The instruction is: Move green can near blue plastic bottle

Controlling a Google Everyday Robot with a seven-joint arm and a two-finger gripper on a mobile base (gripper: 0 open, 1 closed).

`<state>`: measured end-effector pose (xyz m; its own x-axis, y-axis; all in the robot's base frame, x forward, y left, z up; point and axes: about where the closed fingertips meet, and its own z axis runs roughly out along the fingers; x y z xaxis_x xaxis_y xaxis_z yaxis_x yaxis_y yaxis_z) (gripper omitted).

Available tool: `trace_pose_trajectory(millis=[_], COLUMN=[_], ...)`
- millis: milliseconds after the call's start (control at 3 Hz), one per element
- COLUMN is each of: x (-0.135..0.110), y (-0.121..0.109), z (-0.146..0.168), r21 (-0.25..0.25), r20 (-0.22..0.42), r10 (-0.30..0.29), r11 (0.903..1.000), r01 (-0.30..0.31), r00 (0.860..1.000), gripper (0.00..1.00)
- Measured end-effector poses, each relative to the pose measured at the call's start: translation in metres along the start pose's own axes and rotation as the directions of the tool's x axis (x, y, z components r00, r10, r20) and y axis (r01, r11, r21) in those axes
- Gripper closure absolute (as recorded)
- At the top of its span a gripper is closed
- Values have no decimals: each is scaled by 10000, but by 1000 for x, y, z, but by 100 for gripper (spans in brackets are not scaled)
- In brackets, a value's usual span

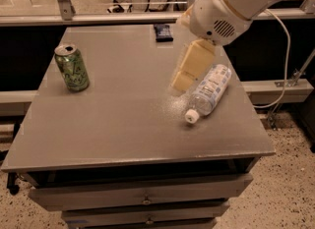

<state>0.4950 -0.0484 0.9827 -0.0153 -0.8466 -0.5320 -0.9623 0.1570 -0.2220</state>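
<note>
The green can (72, 68) stands upright at the table's left side, silver top with pull-tab showing. The blue plastic bottle (209, 91) lies on its side at the right, white cap pointing toward the front edge. My gripper (181, 80), cream-coloured and hanging from the big white arm (231, 4), hovers above the table just left of the bottle's upper half. It holds nothing that I can see. The can is far to the gripper's left.
A dark flat packet (163, 32) lies at the table's far edge. The grey table (123, 125) has drawers below its front edge. A white cable (285, 51) hangs at the right; a rail and office chairs are behind.
</note>
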Motion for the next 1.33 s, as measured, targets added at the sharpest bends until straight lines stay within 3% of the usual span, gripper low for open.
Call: trace_pose_trajectory(millis=[333, 667, 1000, 1333], x=[-40, -94, -150, -187], y=[-25, -53, -61, -64], z=[44, 101, 154, 196], r21=[-315, -926, -1530, -1801], r20=[1299, 2541, 3555, 4191], r10=[-68, -432, -871, -1196], r11=[9994, 9933, 9768, 9606], r01=[110, 687, 1499, 2115], r00=[9915, 9662, 9306, 9000], gripper=[0, 0, 0, 0])
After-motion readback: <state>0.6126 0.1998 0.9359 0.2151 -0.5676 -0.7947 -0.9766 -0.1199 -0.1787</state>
